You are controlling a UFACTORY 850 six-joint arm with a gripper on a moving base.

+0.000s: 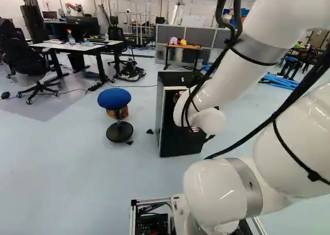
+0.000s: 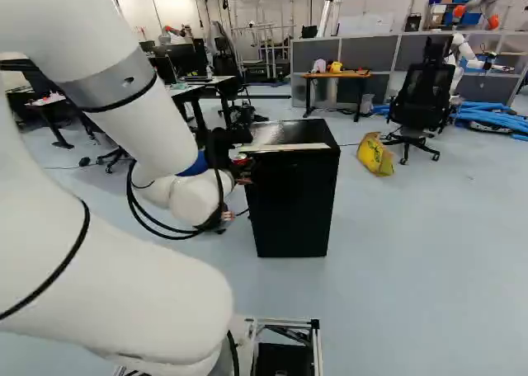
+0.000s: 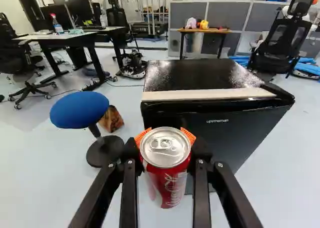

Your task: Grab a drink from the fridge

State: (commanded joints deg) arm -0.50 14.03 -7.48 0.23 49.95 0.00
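Gripper [image 3: 166, 138] clamped on red can [image 3: 169, 184] from 2 sides, can roughly upright in front of fridge [image 3: 220, 133]. Next, likely: back away from fridge, can held vertical.

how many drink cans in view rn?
1: the red can, held in the pincer, with the black fridge just beyond it. Any cans inside the fridge would be hidden.

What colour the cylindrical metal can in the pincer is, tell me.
The can is red with white lettering and a round silver metal lid, clearest in the wrist view.
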